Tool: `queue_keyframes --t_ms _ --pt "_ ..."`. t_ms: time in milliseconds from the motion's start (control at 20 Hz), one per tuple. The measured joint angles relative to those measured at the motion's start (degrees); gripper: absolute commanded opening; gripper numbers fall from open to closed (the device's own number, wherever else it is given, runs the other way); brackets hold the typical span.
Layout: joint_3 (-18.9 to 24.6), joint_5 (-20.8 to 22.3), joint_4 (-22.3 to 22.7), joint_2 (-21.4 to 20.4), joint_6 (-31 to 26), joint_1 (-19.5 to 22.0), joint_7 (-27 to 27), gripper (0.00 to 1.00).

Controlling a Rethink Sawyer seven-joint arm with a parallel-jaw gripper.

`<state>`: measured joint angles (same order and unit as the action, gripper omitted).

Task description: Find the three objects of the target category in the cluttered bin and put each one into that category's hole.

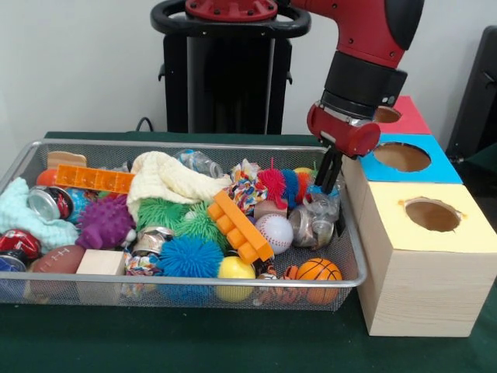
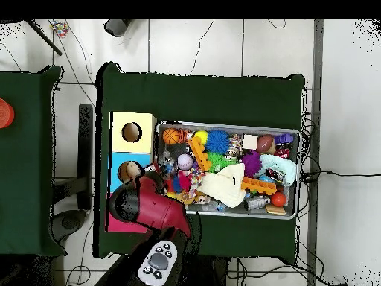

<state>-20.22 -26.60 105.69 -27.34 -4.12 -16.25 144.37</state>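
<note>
Front cam: low, close, looks across wire bin (image 1: 186,225) toward arm, boxes (image 1: 423,233) frame right. Overhead cam: high, straight down, whole table (image 2: 201,93) mid-frame. Both share bin + boxes.

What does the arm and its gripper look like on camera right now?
The arm has glossy red shells with a black cylindrical band at the wrist, then a red rounded end housing. The gripper below it is slim and black. From overhead, a grey oval panel with dark buttons shows.
</note>
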Motion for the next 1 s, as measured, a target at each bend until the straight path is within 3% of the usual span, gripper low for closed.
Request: queue_keyframes --t_ms 300,650,1000 --pt "2.5 3.3 2.8 -2.7 0.0 2.5 0.0 0.0" --pt "5.7 9.2 9.2 -8.1 0.0 6.2 0.0 0.0" --pt "6.4 13.7 18.1 -17.6 0.0 7.6 0.0 0.0"
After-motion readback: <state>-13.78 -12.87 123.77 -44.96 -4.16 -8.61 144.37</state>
